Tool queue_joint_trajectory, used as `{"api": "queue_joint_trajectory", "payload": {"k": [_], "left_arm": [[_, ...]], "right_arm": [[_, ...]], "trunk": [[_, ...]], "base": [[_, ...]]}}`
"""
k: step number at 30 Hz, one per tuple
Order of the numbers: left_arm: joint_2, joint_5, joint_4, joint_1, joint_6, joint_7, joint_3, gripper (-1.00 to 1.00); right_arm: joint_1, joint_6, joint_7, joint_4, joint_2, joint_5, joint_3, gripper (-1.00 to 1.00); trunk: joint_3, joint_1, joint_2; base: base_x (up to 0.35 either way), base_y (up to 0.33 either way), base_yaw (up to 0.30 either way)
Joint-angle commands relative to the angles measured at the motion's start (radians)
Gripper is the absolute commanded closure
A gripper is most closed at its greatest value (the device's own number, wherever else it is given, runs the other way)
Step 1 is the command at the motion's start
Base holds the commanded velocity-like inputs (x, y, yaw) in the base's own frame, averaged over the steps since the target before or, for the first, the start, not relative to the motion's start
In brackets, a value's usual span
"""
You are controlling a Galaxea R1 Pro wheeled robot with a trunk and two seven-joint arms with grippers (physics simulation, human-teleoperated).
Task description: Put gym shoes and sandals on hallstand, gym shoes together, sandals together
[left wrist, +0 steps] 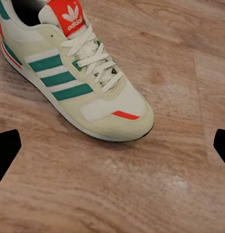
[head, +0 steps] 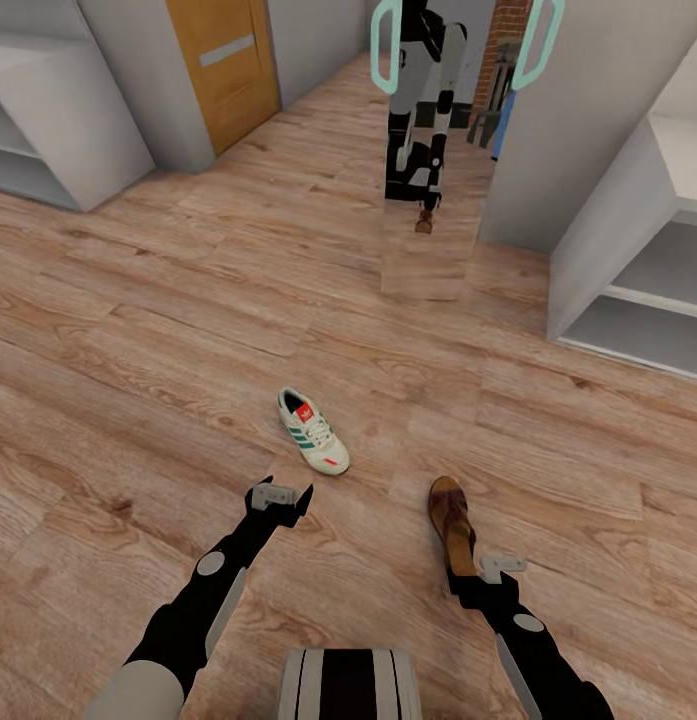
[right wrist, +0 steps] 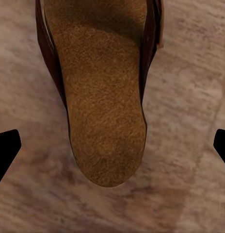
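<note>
claws are both hanging low over the floor (head: pixel 138 300), spread wide and gripping nothing. right claw (head: pixel 503 566) is sitting just behind the heel of one brown sandal (head: pixel 453 523), whose tan footbed is running straight away between the dark fingertips (right wrist: pixel 7 150), probably lined up for a pinch across its width. left claw (head: pixel 278 495) is aiming at a gym shoe (head: pixel 312 431) just ahead of it, toe nearest, not touching. farther beyond the right claw, grey open shelving (head: pixel 628 290) is standing against the wall.
</note>
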Motion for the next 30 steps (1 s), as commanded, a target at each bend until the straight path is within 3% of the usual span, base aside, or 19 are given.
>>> {"api": "queue_joint_trajectory", "payload": {"k": [1,15,19,25,30], "left_arm": [[0.000,0.002,-0.005,0.000,-0.004,-0.003,0.001,-1.00],[0.000,0.004,-0.119,0.008,-0.008,0.004,0.001,-1.00],[0.000,0.004,-0.204,0.014,-0.004,0.006,0.003,-1.00],[0.000,0.005,-0.262,0.016,-0.002,0.006,0.003,-1.00],[-0.002,0.008,-0.317,0.054,-0.002,0.002,0.002,-1.00]], "right_arm": [[0.000,0.006,0.000,-0.002,0.000,0.001,0.000,-1.00],[0.000,0.006,0.000,-0.002,0.000,0.000,0.000,-1.00],[0.000,0.006,0.000,-0.002,0.000,0.000,0.000,-1.00],[0.000,0.006,0.000,-0.002,0.000,0.000,0.000,-1.00],[0.000,0.006,0.000,-0.002,0.000,0.000,0.000,-1.00]], "trunk": [[-0.001,0.000,0.000],[-0.003,0.000,0.000],[-0.003,0.000,0.000],[-0.003,0.000,0.000],[-0.015,0.001,-0.001]], "base": [[0.000,0.000,0.000],[0.000,0.000,0.000],[0.000,0.000,0.000],[0.000,0.000,0.000],[0.000,0.000,0.000]]}}
